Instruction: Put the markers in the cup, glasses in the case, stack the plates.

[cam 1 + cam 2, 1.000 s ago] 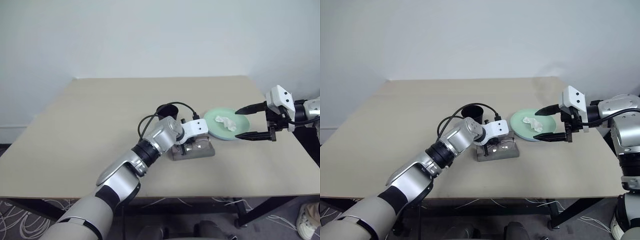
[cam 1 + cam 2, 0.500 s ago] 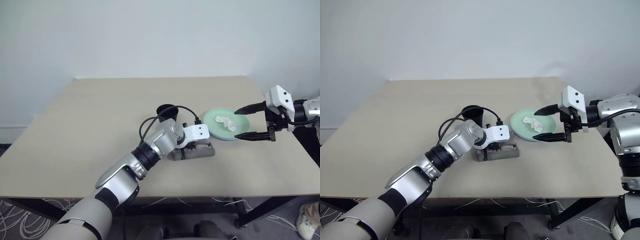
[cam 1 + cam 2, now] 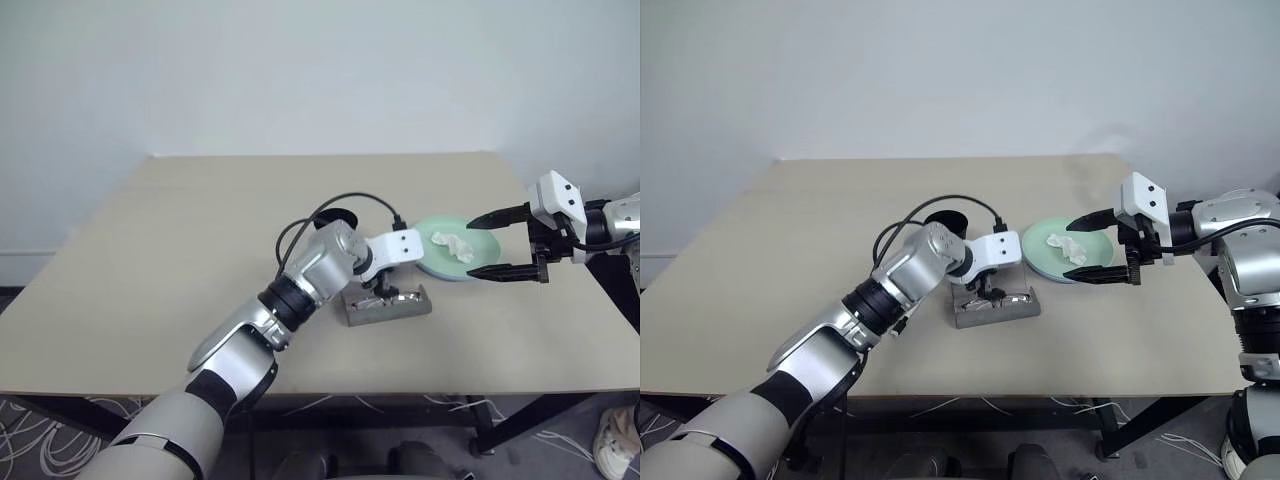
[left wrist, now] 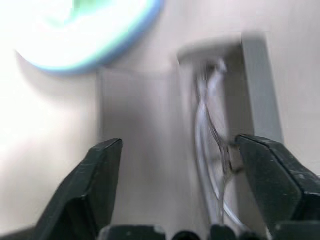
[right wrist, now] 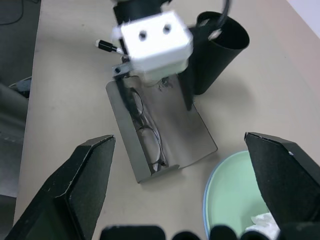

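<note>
Thin, breakable glasses [image 5: 145,131] lie loose in the grey case [image 5: 172,134]; both the left gripper [image 4: 180,192] and right gripper [image 3: 490,243] gape wide, holding nothing, so grasp gently by the frame.

Left arm reaches forward across the middle, wrist angled down; left gripper [image 4: 177,192] with its 2 fingers spread wide, nothing between them. Right arm comes in from the right, right gripper [image 3: 495,243] pointing left, fingers wide apart, empty.
</note>
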Action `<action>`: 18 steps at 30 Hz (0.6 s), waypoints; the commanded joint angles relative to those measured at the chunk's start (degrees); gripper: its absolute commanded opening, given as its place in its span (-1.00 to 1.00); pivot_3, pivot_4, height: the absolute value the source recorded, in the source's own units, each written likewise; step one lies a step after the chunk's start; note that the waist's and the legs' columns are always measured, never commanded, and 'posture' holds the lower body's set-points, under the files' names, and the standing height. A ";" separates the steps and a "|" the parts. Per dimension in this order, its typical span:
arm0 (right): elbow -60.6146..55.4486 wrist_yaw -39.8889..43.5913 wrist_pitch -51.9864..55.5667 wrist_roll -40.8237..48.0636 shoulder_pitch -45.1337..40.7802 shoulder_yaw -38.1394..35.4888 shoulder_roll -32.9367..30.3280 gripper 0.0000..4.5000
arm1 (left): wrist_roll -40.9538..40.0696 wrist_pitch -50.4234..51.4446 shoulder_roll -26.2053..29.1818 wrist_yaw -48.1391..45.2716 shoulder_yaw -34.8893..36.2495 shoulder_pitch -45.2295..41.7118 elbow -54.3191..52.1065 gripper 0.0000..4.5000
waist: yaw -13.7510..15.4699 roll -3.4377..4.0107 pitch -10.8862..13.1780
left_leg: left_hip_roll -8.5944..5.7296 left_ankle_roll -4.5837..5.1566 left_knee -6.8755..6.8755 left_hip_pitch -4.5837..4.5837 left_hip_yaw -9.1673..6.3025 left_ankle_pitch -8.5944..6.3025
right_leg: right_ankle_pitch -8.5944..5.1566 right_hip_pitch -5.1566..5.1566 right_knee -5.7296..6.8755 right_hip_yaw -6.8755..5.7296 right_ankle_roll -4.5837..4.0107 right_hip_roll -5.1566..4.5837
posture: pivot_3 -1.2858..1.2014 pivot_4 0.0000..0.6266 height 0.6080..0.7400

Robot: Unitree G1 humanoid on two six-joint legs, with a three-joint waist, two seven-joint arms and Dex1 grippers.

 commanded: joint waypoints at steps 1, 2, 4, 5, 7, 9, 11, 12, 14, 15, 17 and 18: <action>-0.08 -0.32 -0.63 0.10 -1.03 -1.14 0.02 1.00 | -0.22 -0.53 0.02 1.26 2.90 -2.96 -0.82 0.68 | 0.00 0.00 0.00 | 0.00 0.00 0.00 0.00 0.00 0.00 | 0.00 0.01 0.00 0.00 0.00 0.00 | 0.03 -1.00 0.88; -0.09 -0.34 -0.67 0.08 -1.02 -1.12 0.08 1.00 | -0.14 -0.85 -0.13 1.95 3.30 -3.28 -0.22 0.68 | -0.02 0.00 0.00 | 0.00 0.00 0.00 0.02 0.00 0.00 | 0.00 0.01 0.00 0.00 0.00 0.00 | 0.03 -1.00 0.88; -0.07 -0.32 -0.76 0.07 -1.00 -1.13 0.14 1.00 | -0.10 -1.36 -0.59 3.07 4.03 -3.72 1.00 0.68 | -0.07 0.00 0.00 | 0.01 0.00 -0.01 0.02 0.01 0.00 | 0.00 0.01 0.00 0.00 0.00 0.00 | 0.03 -1.00 0.88; -0.05 -0.31 -0.81 0.07 -0.98 -1.15 0.16 1.00 | -0.04 -1.70 -0.92 3.75 4.38 -3.90 1.75 0.61 | -0.06 0.00 0.00 | 0.01 0.00 -0.01 0.03 0.01 0.00 | 0.00 0.01 0.01 0.00 0.00 0.01 | 0.03 -1.00 0.88; -0.03 -0.32 -0.91 0.07 -0.96 -1.19 0.18 1.00 | 0.29 -2.75 -1.54 5.36 4.76 -4.19 3.48 0.43 | -0.03 0.00 0.00 | 0.01 0.00 0.00 0.03 0.00 0.00 | 0.00 0.01 0.01 0.00 0.00 0.01 | 0.03 -1.00 0.88; -0.03 -0.33 -0.98 0.08 -0.92 -1.22 0.19 1.00 | 0.90 -4.30 -2.08 7.29 4.75 -4.42 5.60 0.13 | -0.02 0.00 0.00 | 0.01 0.00 0.01 0.02 0.00 0.00 | 0.01 0.01 0.01 0.00 0.01 0.01 | 0.03 -1.00 0.88; -0.16 -0.33 -1.01 0.13 -0.73 -1.28 0.17 1.00 | 1.27 -5.90 -2.76 9.18 4.79 -4.59 7.86 -0.21 | 0.00 0.01 -0.01 | 0.00 0.00 0.03 0.01 0.00 0.00 | 0.02 0.01 0.01 0.00 0.03 0.01 | 0.03 -1.00 0.88; -0.22 -0.35 -1.00 0.14 -0.66 -1.27 0.20 1.00 | 1.53 -6.72 -3.16 10.43 4.83 -4.74 9.18 -0.36 | 0.01 0.01 0.00 | 0.00 0.01 0.04 0.01 0.00 0.00 | 0.02 0.01 0.01 0.00 0.03 0.00 | 0.03 -1.00 0.88; -0.32 -0.34 -0.96 0.16 -0.63 -1.24 0.22 1.00 | 2.19 -8.68 -3.90 12.79 4.70 -4.98 11.87 -0.69 | 0.05 0.00 0.00 | -0.01 0.00 0.05 0.00 0.00 0.00 | 0.03 0.01 0.00 0.00 0.04 0.00 | 0.03 -1.00 0.88; -0.36 -0.35 -0.92 0.18 -0.64 -1.22 0.23 1.00 | 2.38 -9.28 -4.28 13.55 4.68 -5.10 13.00 -0.84 | 0.04 0.00 0.00 | -0.01 0.00 0.06 0.00 0.00 0.00 | 0.03 0.01 0.00 0.00 0.05 0.00 | 0.03 -1.00 0.88; -0.40 -0.36 -0.88 0.21 -0.67 -1.22 0.26 1.00 | 2.62 -10.25 -4.87 14.62 4.71 -5.31 14.83 -0.99 | 0.03 0.00 0.00 | -0.01 0.00 0.05 0.00 0.00 0.00 | 0.03 0.01 0.01 0.00 0.05 0.00 | 0.03 -1.00 0.88; -0.41 -0.37 -0.87 0.22 -0.67 -1.22 0.28 1.00 | 2.88 -10.98 -5.24 15.44 4.71 -5.48 16.24 -0.99 | 0.04 0.00 0.00 | -0.01 0.00 0.05 0.00 0.00 0.00 | 0.03 0.01 0.00 0.00 0.05 0.00 | 0.03 -1.00 0.88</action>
